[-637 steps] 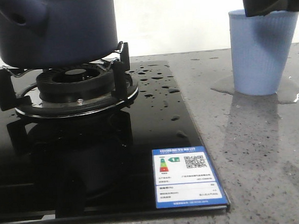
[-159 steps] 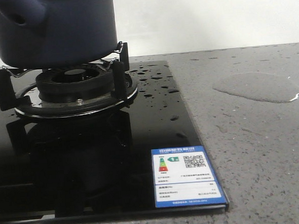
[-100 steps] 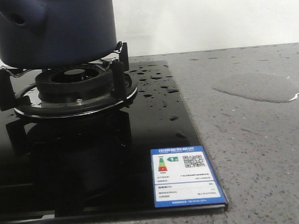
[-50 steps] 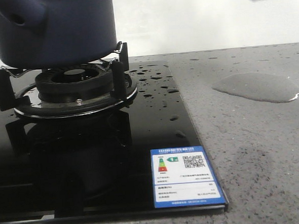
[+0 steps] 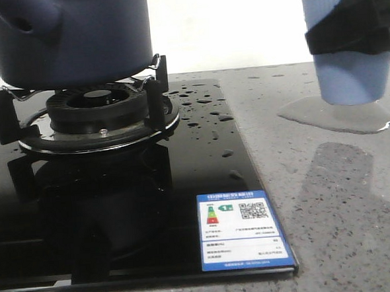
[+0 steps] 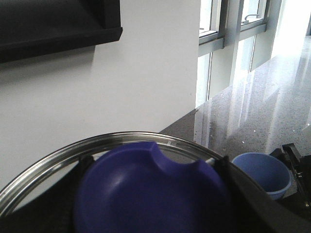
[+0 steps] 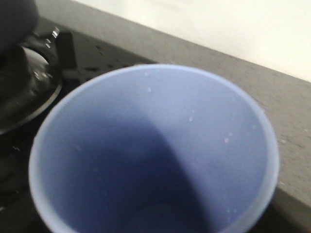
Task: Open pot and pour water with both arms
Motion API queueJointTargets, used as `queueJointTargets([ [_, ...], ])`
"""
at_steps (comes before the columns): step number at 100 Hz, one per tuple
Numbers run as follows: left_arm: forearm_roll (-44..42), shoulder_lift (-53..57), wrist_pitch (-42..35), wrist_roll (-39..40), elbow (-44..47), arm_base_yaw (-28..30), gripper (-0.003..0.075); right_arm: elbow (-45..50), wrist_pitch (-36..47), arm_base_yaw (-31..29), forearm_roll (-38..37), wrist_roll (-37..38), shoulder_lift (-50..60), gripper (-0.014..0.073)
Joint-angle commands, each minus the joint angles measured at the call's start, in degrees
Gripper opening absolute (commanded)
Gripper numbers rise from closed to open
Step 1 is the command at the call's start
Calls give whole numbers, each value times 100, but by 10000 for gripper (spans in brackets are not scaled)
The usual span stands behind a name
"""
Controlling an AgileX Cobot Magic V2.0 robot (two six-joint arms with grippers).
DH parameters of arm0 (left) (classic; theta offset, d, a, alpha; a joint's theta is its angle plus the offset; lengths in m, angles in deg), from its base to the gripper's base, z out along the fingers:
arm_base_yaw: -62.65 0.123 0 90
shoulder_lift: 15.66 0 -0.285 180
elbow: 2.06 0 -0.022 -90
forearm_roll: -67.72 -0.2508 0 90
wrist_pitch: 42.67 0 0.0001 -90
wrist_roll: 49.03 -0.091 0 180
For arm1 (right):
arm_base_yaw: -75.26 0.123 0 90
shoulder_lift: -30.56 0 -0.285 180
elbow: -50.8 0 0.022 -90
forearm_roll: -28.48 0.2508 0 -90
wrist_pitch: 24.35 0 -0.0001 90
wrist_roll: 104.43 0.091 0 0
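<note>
The dark navy pot (image 5: 76,41) sits on the burner at the far left, its handle socket (image 5: 25,17) facing me. My left gripper (image 6: 150,194) is shut on the blue knob of a glass lid with a steel rim (image 6: 146,138), held up in the air. My right gripper (image 5: 350,30) is shut on the light blue ribbed cup (image 5: 349,70), holding it upright just above a water puddle (image 5: 339,117) on the counter. The cup (image 7: 204,126) looks empty inside, with small droplets on its wall. It also shows in the left wrist view (image 6: 262,172). Water droplets (image 5: 206,109) dot the hob.
The black glass hob (image 5: 203,178) has a burner with a metal pan support (image 5: 100,115) and an energy label (image 5: 243,230) near its front right corner. Grey stone counter (image 5: 338,210) lies to the right. A white wall stands behind.
The cup, only its base showing in the front view a moment ago, has come down from the top right in my right gripper to just above the puddle. The pot has not moved.
</note>
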Motion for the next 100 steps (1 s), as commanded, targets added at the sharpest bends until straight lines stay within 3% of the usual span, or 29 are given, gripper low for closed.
queueJointTargets([
  [1,470,52,-75,39,-143,-43,210,-117,614,-110,360,19,-49,367],
  [10,470,15,4,39,-121,-43,210,-117,629,-141,535,19,-146,395],
  [36,470,-20,45,39,-121,-43,210,-117,643,-141,535,19,-130,636],
  [68,470,-387,85,-37,-121,-43,210,-117,710,-141,535,19,985,640],
  [75,470,-505,74,-143,-121,-43,210,-117,710,-141,535,19,1357,591],
  [82,496,-644,74,-143,-121,-43,210,-117,682,-141,525,19,1690,476],
  [89,496,-780,37,-151,-121,-43,210,-117,636,-141,525,19,2017,279],
  [98,496,-923,-49,-157,-121,-43,210,-117,594,-141,505,19,2472,-78],
  [100,496,-940,-79,-166,-121,-43,210,-117,582,-141,505,19,2530,-70],
])
